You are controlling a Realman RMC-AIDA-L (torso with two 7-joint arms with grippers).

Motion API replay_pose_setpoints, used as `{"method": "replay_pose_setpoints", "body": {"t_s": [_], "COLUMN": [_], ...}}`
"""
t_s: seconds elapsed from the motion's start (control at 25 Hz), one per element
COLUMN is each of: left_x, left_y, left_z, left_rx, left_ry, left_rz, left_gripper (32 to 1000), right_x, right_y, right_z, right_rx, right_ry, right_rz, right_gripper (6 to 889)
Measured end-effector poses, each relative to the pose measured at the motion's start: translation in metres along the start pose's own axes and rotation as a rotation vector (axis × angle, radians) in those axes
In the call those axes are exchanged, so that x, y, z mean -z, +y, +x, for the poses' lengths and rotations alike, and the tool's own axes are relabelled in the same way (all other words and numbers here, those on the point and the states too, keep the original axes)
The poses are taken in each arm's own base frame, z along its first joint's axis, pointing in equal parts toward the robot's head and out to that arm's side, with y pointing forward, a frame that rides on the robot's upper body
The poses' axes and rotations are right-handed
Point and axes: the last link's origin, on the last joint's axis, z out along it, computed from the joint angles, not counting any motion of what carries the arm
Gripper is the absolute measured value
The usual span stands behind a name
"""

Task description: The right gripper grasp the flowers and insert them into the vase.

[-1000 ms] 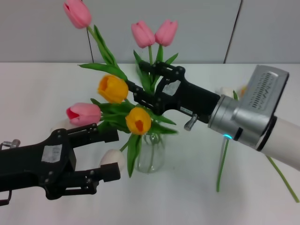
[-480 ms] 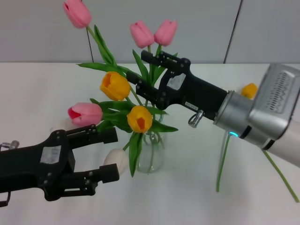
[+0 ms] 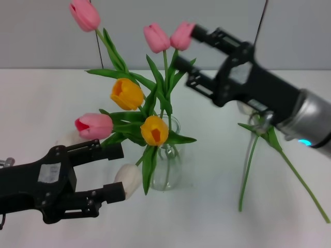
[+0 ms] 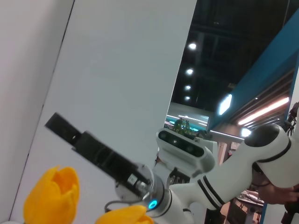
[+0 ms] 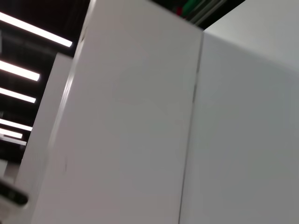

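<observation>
— Where was your right gripper [image 3: 185, 47] at that moment?

— Up in the air above the table [image 3: 46, 103], behind and to the right of the bunch. My jaws stood wide apart with nothing between them. The tip of my upper finger was right against the right bud of the pair of pink tulips [image 3: 168, 36], and my lower finger was near their stems.

— And the flower you were meant to handle?

— The pink tulip [image 3: 85, 14] stood at the top left of the bunch, well apart from my fingers. Its thin stem ran down and to the right among the pointed leaves towards the glass vase [image 3: 166, 170]. Leaves hid the lower part of it, so I could not see where it entered the neck.

— What else was in the bunch?

— Two yellow tulips [image 3: 125, 94] near the middle, one above the other, and a pink-red tulip [image 3: 94, 125] leaning out to the left.

— Your other arm?

— My left gripper [image 3: 114, 172] hung low at the left, its jaws also apart and gripping nothing, with a white bud [image 3: 128, 178] just beside its lower fingertip. To the right of the vase, loose green stems [image 3: 247, 175] lay on the table under my right arm.
</observation>
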Motion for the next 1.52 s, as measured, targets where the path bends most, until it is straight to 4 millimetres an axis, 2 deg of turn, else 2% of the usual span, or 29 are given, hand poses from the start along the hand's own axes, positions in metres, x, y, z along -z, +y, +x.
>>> {"method": "replay_pose_setpoints", "body": {"t_s": [0.28, 0.48, 0.52, 0.72, 0.96, 1.32, 1.52], "left_x": [0.000, 0.000, 0.000, 0.000, 0.001, 0.005, 0.006], "left_y": [0.000, 0.000, 0.000, 0.000, 0.001, 0.002, 0.002], "left_z": [0.000, 0.000, 0.000, 0.001, 0.001, 0.000, 0.000], "left_rx": [-0.002, -0.002, -0.002, -0.003, -0.003, -0.002, 0.000], "left_ry": [0.001, 0.001, 0.001, 0.001, -0.001, -0.006, -0.009], "left_rz": [-0.001, -0.001, -0.001, -0.001, -0.001, 0.006, 0.006], "left_gripper": [831, 831, 831, 831, 831, 831, 831], "right_x": [0.026, 0.045, 0.049, 0.067, 0.084, 0.085, 0.084], "right_y": [-0.024, -0.039, -0.039, -0.029, -0.009, 0.010, 0.012], "right_z": [-0.014, -0.021, -0.022, -0.034, -0.046, -0.037, -0.036], "right_rx": [-0.137, -0.215, -0.225, -0.281, -0.286, -0.338, -0.341], "right_ry": [0.033, 0.140, 0.156, 0.222, 0.297, 0.404, 0.413], "right_rz": [0.033, 0.021, 0.011, -0.097, -0.286, -0.442, -0.461], "right_gripper": [703, 814, 812, 805, 804, 802, 802]}}
